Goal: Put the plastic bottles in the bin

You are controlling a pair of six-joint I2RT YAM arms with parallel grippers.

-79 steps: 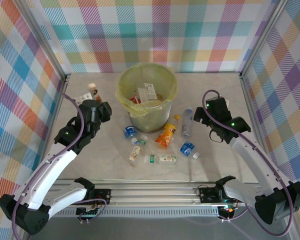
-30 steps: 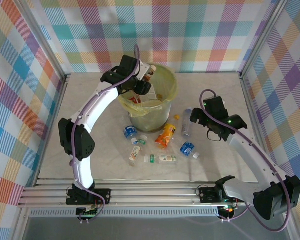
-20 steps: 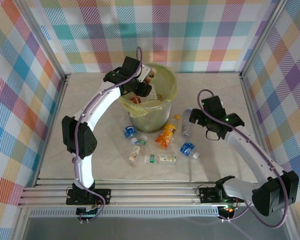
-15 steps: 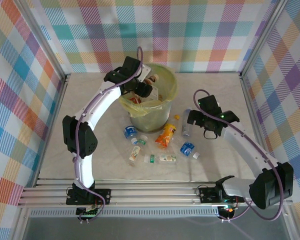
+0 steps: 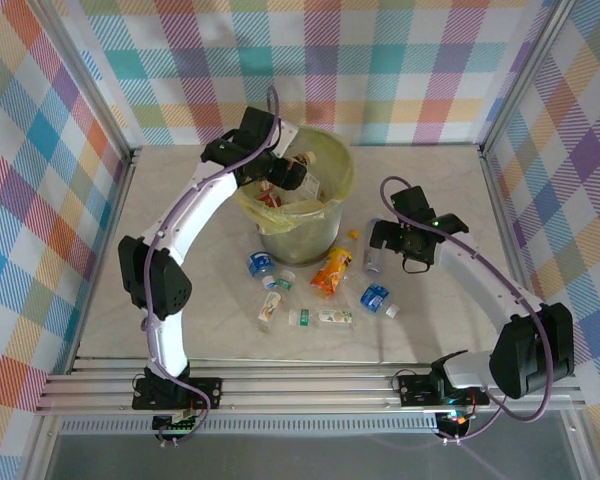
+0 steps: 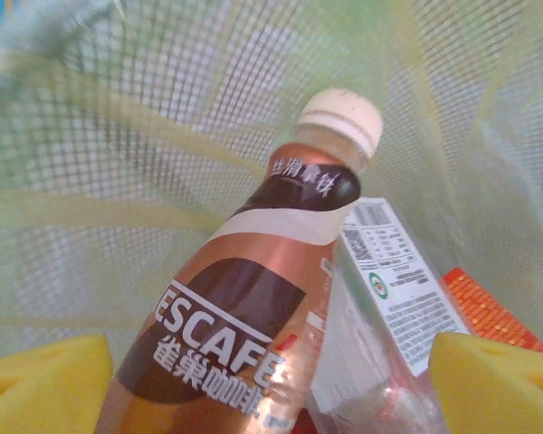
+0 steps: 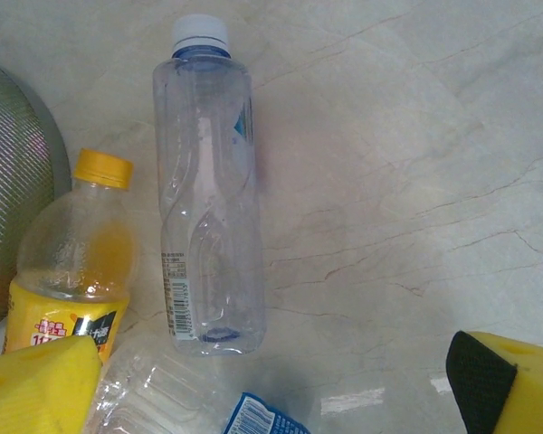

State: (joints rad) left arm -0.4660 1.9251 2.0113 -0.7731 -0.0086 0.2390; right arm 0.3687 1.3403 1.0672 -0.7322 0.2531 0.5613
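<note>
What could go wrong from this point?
The brown bottle lies tilted in the bin below the open left end effector, which may snag on the bag. The right end effector hovers by a clear bottle lying close to a yellow-capped bottle, so closing could catch both.

A pale beige, marble-veined tabletop (image 5: 450, 180) is closed in along its left, far and right edges by cloth walls (image 5: 380, 70) checked in pastel teal, orange, pink, purple and yellow. Silver aluminium posts (image 5: 92, 90) rise at the far corners. A slotted aluminium rail (image 5: 300, 385) runs along the near edge. The light is soft and even.
</note>
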